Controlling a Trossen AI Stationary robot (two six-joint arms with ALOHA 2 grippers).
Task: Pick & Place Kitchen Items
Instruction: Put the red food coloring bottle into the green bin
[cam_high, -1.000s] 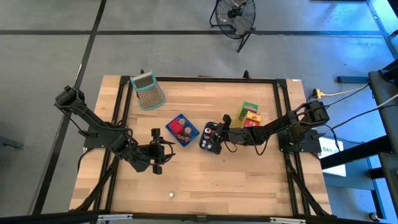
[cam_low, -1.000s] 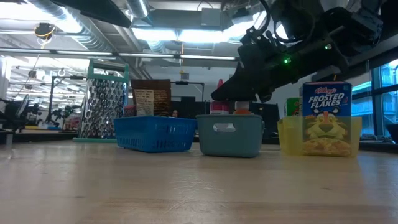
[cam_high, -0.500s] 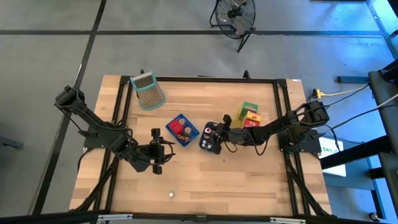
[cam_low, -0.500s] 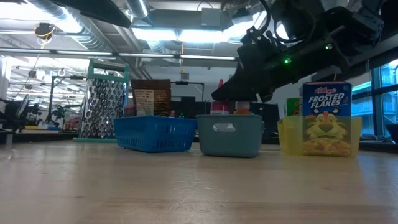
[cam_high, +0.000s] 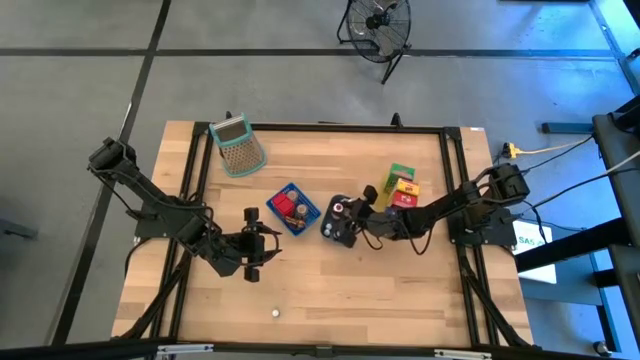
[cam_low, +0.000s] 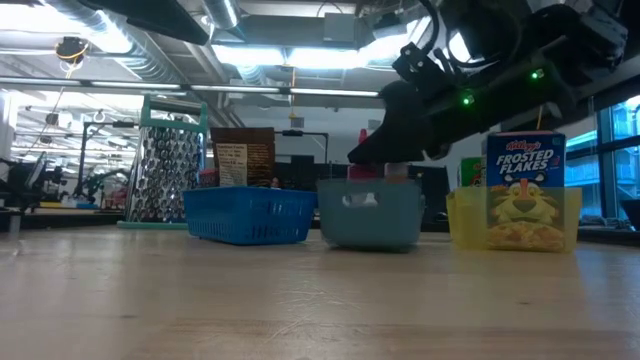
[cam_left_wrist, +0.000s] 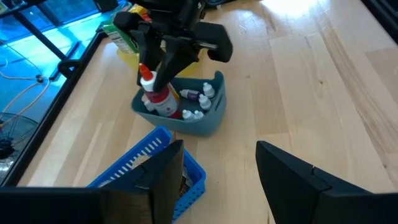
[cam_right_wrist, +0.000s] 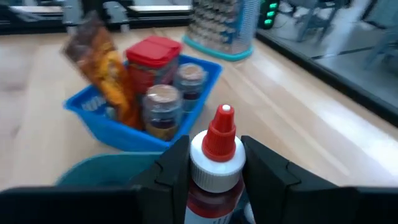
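Right gripper (cam_high: 345, 212) sits just right of frame centre in the high view, over the teal tray (cam_high: 334, 233); its fingers (cam_right_wrist: 176, 163) pinch a red-capped squeeze bottle (cam_right_wrist: 213, 169) by the neck, bottle held upright with its lower part inside the tray, which holds other small bottles (cam_left_wrist: 203, 94); blue basket (cam_high: 293, 208) just left with a red-lidded jar (cam_right_wrist: 151, 60) and jars; yellow tray (cam_low: 470, 222) with cereal box (cam_low: 523, 189) at right in the low view; left gripper (cam_high: 262, 243) lower left of centre, fingers spread, holding nothing; grater (cam_high: 237, 146) upper left.
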